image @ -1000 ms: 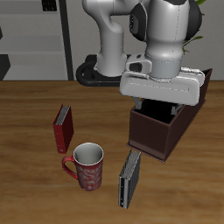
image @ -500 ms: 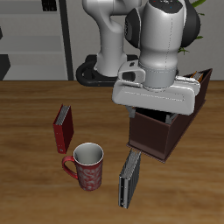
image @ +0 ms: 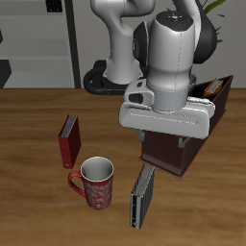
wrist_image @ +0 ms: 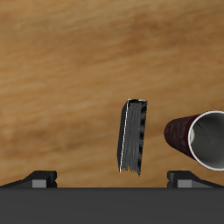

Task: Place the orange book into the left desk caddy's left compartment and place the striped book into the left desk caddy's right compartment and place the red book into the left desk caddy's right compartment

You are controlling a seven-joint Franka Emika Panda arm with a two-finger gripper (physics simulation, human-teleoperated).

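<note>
Hovering gripper (image: 161, 140), striped book (wrist_image: 134, 136) beside mug (wrist_image: 200, 135)

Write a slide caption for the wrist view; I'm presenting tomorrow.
Wrist camera looks down on the upright striped book beside the red patterned mug on the wooden table.

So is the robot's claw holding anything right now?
No, nothing. The gripper is open and empty, hanging above the thin dark striped book, which stands on the wooden table beside the red patterned mug.

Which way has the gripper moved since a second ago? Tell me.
Yes. The gripper moved off the left desk caddy toward the table's front edge, nearing the striped book.
</note>
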